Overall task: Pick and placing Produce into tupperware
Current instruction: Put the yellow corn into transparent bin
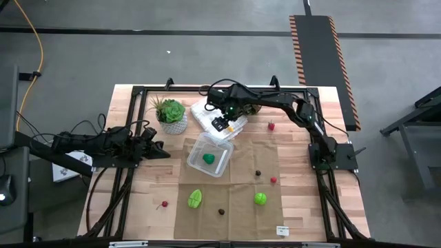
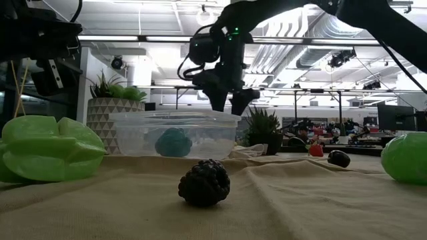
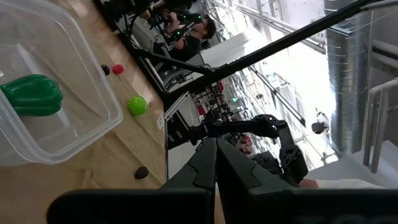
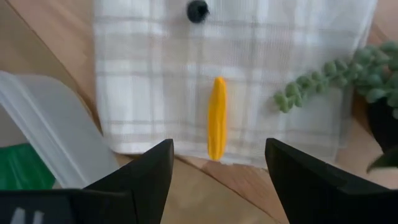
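We are hovering our right gripper [image 4: 217,171], fingers spread wide and empty, over a slim yellow-orange toy vegetable [image 4: 216,118] lying on a white checked cloth [image 4: 280,56], just beside the clear square plastic tupperware [image 1: 222,167] already holding a green toy pepper [image 1: 209,159]. Our left gripper [image 3: 216,163] is waiting at the bench's [image 1: 303,207] left edge, fingers shut on nothing. We are judging the risk as pinching cloth along with the thin piece.
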